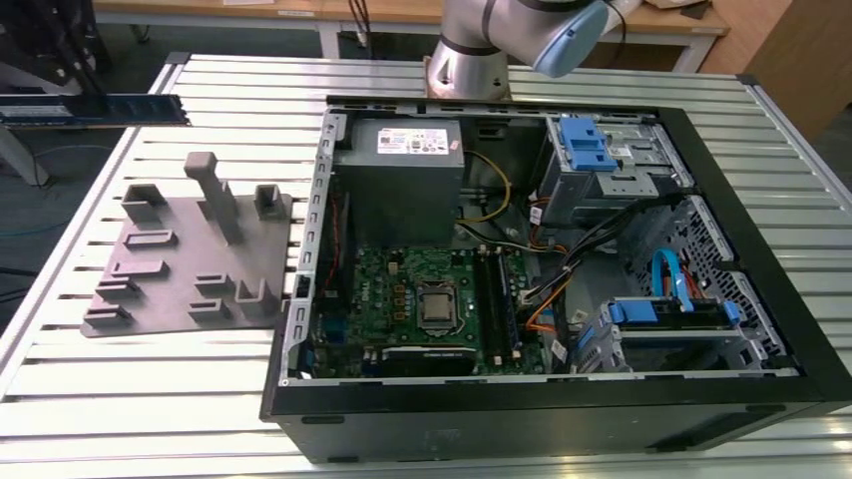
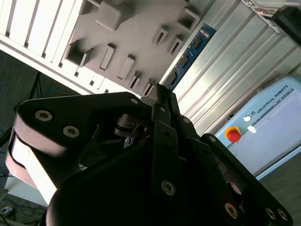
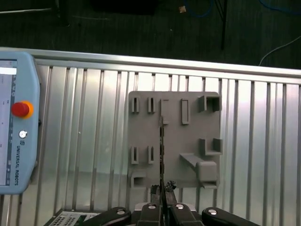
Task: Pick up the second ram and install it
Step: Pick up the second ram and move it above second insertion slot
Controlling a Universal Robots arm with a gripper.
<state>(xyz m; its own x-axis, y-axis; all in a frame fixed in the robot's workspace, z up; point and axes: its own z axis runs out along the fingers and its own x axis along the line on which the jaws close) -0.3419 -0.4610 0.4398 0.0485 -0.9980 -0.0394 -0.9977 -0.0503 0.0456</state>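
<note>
One slatted surface [image 1: 200, 399] bears grey tray [image 1: 174, 269] and open computer case [image 1: 533, 409]; fingers [image 2: 164, 106] pinch the second ram [image 1: 100, 108]

In both wrist views a line of capital letters, a maker's name, runs along the pale blue teach pendant [image 2: 270, 117] [image 3: 16, 155] near its red button [image 3: 20, 109]. The white label [image 1: 415, 141] on the grey power supply [image 1: 399, 185] has print too small to read. The second ram [image 1: 94, 108] carries a pale label, also unreadable.
</note>
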